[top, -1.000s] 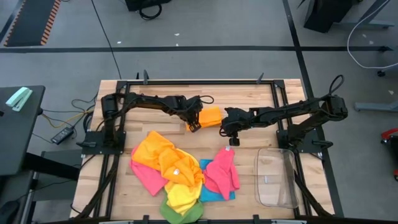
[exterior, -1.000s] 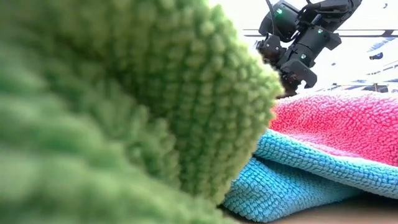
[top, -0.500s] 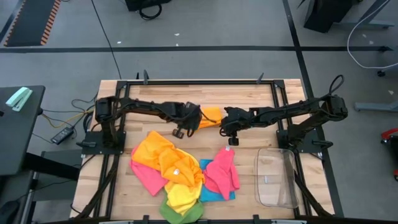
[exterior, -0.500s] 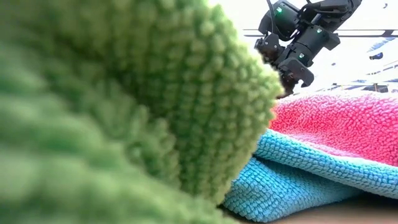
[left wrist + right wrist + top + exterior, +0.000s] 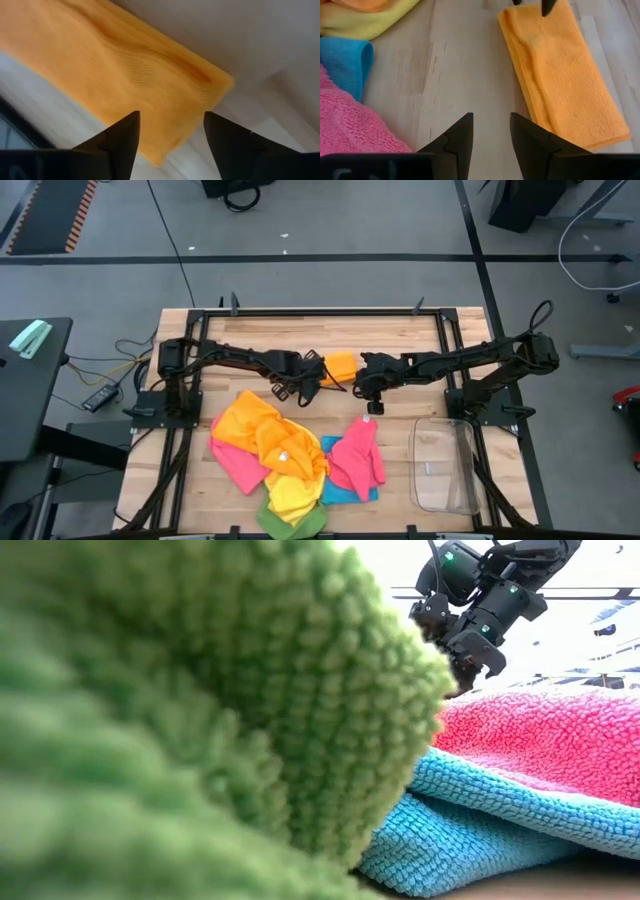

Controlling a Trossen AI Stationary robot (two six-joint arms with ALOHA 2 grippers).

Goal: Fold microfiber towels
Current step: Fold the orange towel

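A folded orange towel [image 5: 341,365] lies flat on the wooden table [image 5: 400,330], far of the middle; in the right wrist view it is a long folded strip [image 5: 565,75]. My left gripper [image 5: 290,388] hovers just left of it, open, with the towel's end [image 5: 150,85] below and ahead of its fingers. My right gripper [image 5: 366,388] hangs open over bare wood right of the towel [image 5: 491,132]. A heap of orange, yellow, pink, blue and green towels [image 5: 285,455] lies toward the near edge.
A clear plastic bin [image 5: 445,465] stands at the near right. A green towel [image 5: 200,710] fills most of the low view, with blue [image 5: 480,820] and pink [image 5: 560,740] ones behind it. Bare wood lies between the folded towel and the heap.
My left gripper has let go of the orange towel's left end, opened and rolled about its own axis. It has drawn back toward the table's left and slightly nearer. The towel stays folded and flat where it was. My right gripper has kept still.
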